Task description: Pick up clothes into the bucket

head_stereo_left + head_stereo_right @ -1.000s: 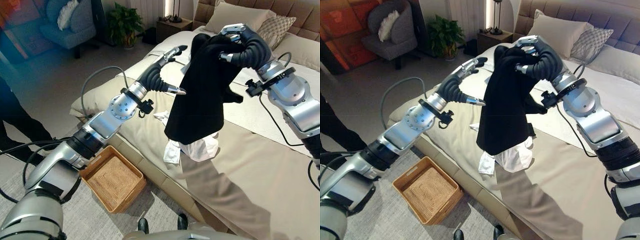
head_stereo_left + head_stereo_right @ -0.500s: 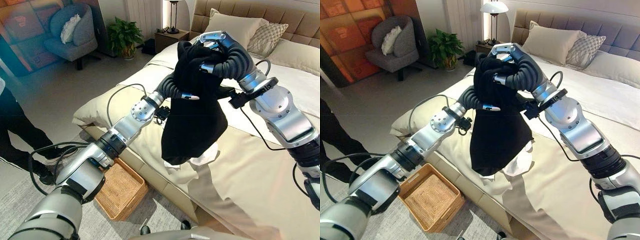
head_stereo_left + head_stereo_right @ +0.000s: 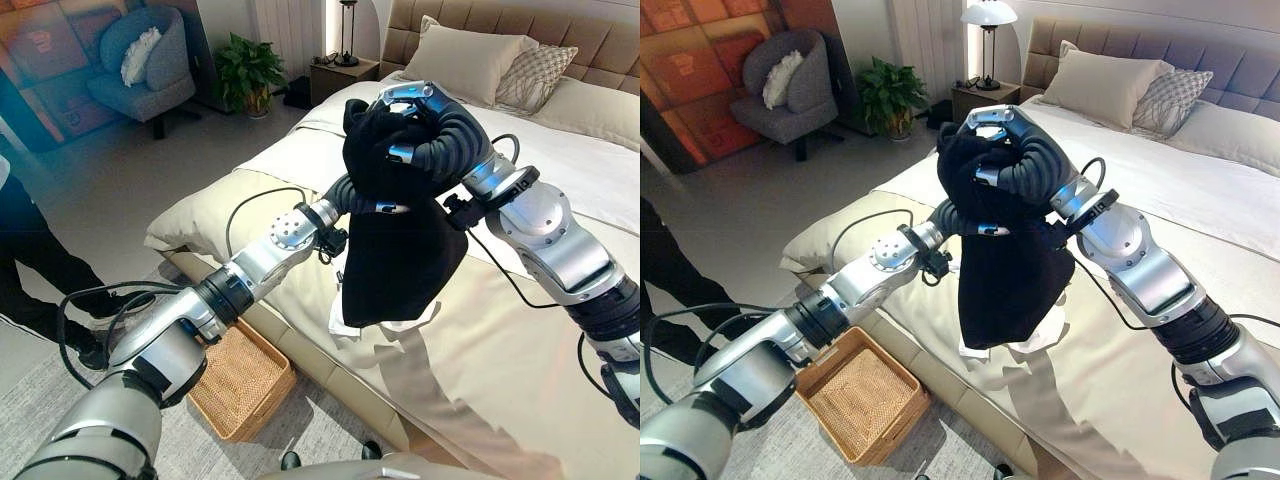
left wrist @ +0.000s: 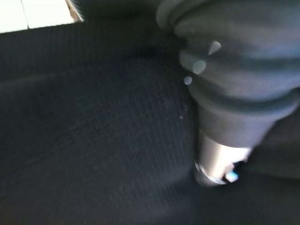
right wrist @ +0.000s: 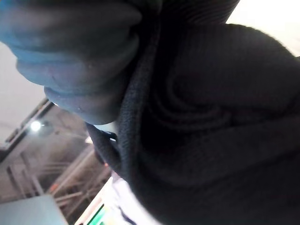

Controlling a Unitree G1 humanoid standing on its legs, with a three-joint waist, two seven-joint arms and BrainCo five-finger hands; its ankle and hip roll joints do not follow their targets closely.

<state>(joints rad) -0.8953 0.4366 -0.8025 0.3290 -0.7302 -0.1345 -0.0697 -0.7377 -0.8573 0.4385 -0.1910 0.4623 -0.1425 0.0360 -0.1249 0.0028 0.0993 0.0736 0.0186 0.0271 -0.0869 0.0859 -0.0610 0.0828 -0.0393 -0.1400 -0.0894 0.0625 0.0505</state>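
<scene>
Black garment [image 3: 395, 255] hangs in the air above the bed [image 3: 520, 330], bunched at the top and draping down to a loose lower edge. Right hand [image 3: 415, 125] has its fingers curled round the bunched top of the cloth, gripping it from above; the right wrist view shows dark folds of the same cloth pressed right against the ribbed cover. Left hand [image 3: 362, 195] is pushed in against the side of the garment, just under the right hand; its ribbed cover and a silver tip [image 3: 398, 208] show against the cloth, the rest is buried in the fabric, so cannot tell whether the fingers are closed or straight. Left wrist view shows the black weave up close with the ribbed cover against it.

White clothing [image 3: 375, 325] lies crumpled on the beige bedspread directly below the hanging garment, partly hidden by its lower edge. Wicker basket [image 3: 238, 380] sits on the floor beside the near edge of the bed, under the left arm, well apart from the garment. Pillows [image 3: 470, 60] are at the headboard end. A lamp [image 3: 988, 20] stands on a nightstand beside the bed, with a potted plant [image 3: 245, 65] and a grey armchair [image 3: 135, 55] beyond. A person's dark-trousered leg [image 3: 35, 275] shows at the left edge.
</scene>
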